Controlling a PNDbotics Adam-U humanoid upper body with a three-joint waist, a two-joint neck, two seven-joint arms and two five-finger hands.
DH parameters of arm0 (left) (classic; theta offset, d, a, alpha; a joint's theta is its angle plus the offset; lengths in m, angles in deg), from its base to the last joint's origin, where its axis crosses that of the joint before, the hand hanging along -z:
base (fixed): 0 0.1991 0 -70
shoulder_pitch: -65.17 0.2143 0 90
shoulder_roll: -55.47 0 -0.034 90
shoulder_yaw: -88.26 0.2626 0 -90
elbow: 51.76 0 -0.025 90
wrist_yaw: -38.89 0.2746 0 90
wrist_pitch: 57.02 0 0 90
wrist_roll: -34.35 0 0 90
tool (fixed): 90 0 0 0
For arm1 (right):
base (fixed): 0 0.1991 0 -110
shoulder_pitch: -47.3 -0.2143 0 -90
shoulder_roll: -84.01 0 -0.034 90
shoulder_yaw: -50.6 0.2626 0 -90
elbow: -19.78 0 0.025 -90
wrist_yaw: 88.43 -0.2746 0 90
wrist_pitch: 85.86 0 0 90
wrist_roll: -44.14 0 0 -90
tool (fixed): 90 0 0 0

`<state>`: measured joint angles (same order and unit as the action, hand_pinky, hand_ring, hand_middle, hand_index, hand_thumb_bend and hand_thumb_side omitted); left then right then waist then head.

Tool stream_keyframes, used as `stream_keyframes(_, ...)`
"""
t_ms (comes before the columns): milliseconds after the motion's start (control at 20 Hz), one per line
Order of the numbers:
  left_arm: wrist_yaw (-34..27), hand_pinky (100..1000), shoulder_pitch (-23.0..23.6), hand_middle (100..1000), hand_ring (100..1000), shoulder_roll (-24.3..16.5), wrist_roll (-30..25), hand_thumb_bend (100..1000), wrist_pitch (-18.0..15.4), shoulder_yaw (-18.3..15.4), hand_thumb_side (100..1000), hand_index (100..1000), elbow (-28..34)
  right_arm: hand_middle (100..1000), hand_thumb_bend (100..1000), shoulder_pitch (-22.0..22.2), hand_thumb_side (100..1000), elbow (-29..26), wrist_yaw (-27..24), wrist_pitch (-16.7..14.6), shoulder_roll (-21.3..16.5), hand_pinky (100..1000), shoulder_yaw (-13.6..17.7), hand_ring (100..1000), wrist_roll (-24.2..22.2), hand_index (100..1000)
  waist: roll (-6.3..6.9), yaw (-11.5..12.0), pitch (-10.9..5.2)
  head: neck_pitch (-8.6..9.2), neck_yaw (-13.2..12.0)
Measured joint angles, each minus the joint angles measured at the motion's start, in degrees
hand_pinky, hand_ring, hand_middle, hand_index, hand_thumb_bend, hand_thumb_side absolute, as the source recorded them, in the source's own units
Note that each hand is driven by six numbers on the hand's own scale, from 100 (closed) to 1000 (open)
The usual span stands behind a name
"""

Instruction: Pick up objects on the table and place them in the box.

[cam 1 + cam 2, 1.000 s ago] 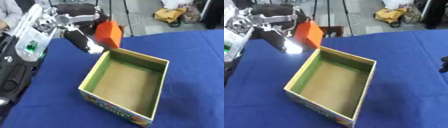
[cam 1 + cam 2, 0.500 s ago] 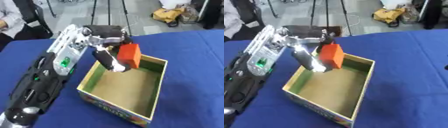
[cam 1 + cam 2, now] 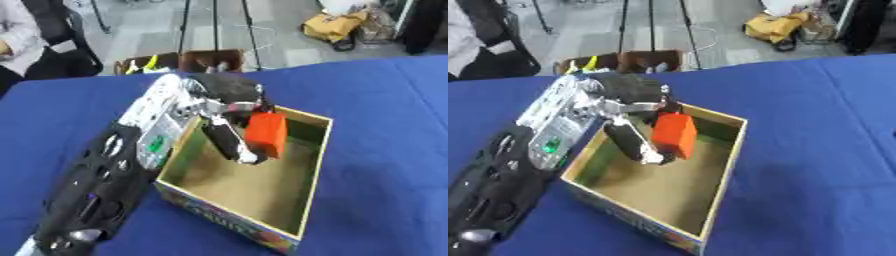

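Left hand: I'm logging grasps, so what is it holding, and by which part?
The left hand holds an orange rectangular block by its side faces, over the open cardboard box.

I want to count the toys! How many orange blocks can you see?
1. The orange block is held in the robot's left hand, inside the open cardboard box, above its bare floor. The arm may hide something on the table behind it.
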<state>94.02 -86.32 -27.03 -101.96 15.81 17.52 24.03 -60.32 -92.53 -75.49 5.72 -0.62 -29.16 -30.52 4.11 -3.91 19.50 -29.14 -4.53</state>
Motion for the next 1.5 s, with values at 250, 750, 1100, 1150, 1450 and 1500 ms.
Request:
stream_keyframes(250,1.63,298,0.49,404,464,0.55,0.67,100,-0.67,0.68,537,568,-1.71,409,501,0.00,1000,0.00,0.00,0.10,0.14,650,0.00,417,0.19,543,0.06,-0.06,0.26,0.00,0.04)
stream_keyframes(750,4.45,459,1.39,593,616,1.01,2.02,117,-2.02,1.72,795,789,-4.11,409,501,0.07,1000,0.00,0.00,0.24,0.38,652,0.01,417,0.34,544,0.18,-0.06,0.26,0.02,0.17)
stream_keyframes(1100,8.63,651,1.46,859,806,1.41,2.63,449,-2.63,1.66,702,1000,-4.49,408,500,0.46,1000,0.00,0.00,0.24,0.39,652,0.01,417,0.35,544,0.22,-0.04,0.27,0.02,0.28)
stream_keyframes(1150,9.58,675,1.46,875,822,1.41,2.78,456,-2.78,1.63,702,1000,-4.72,408,500,0.46,1000,0.00,0.00,0.24,0.40,652,0.01,417,0.35,544,0.25,-0.04,0.27,0.02,0.30)
stream_keyframes(1450,11.23,653,1.45,843,804,1.45,3.21,403,-3.21,0.17,773,1000,-4.47,408,500,0.49,1000,0.00,0.00,0.34,0.44,651,0.01,417,0.47,543,0.30,-0.02,0.24,0.02,0.34)
stream_keyframes(1500,10.39,627,1.44,811,785,1.45,3.05,336,-3.05,-0.21,776,979,-3.57,408,500,0.49,1000,0.00,0.00,0.34,0.44,651,0.01,417,0.48,543,0.30,0.02,0.22,0.02,0.37)
